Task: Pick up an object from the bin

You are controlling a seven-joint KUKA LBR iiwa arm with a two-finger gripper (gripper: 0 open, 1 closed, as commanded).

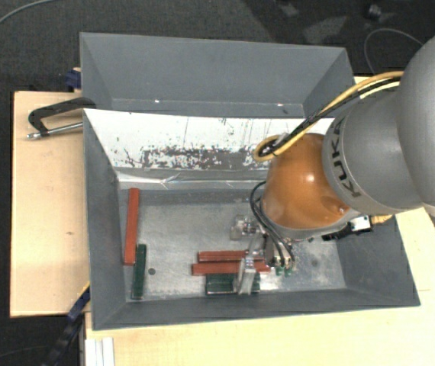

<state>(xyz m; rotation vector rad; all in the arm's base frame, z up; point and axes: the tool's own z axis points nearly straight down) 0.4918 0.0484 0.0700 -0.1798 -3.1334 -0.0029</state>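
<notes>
My gripper (248,279) reaches down into the front middle of the bin, under the orange cover. Its fingers stand among a small cluster of blocks. Two red-brown bars (219,262) lie just to its left, one above the other. A dark green block (220,284) lies at the fingertips, touching or nearly touching them. Whether anything sits between the fingers is hidden by the gripper body.
A long orange-red bar (132,226) lies along the bin's left wall, with a dark green bar (138,271) just below it at the front left. The arm and its orange cover hang over the bin's right half.
</notes>
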